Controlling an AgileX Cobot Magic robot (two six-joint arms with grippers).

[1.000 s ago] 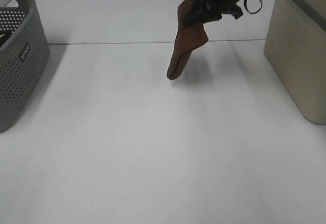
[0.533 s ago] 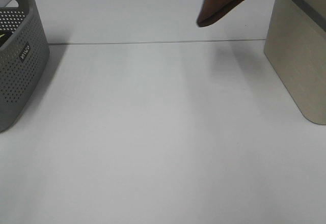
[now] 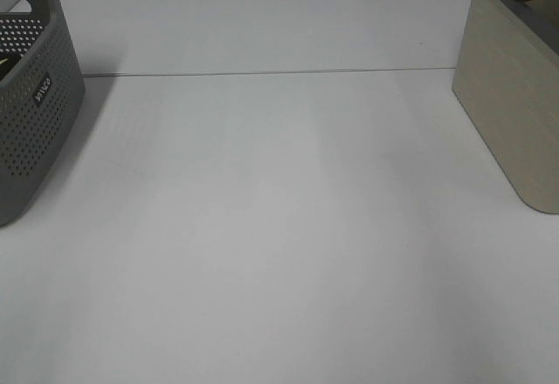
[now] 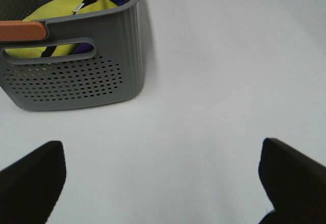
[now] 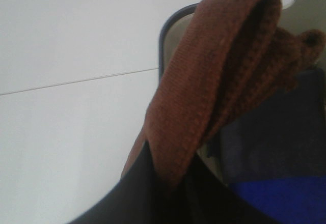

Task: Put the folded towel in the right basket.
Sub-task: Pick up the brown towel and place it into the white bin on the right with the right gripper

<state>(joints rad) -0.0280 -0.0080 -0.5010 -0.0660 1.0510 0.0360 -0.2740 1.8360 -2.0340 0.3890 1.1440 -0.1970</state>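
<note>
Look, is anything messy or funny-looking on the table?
Nothing is spilled or broken. The only odd sight is the brown towel, dangling bunched from the right tool over the rim of the beige basket, not yet dropped in. The grey basket sits upright.

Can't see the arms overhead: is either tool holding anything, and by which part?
Right tool pinches the folded towel by one end, at the right basket's rim. Left tool holds nothing.

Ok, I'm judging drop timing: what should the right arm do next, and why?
Probably carry the right tool a little further over the beige basket before opening: the brown towel hangs across the basket's rim, partly above the table, so releasing now might leave it draped on the edge.
</note>
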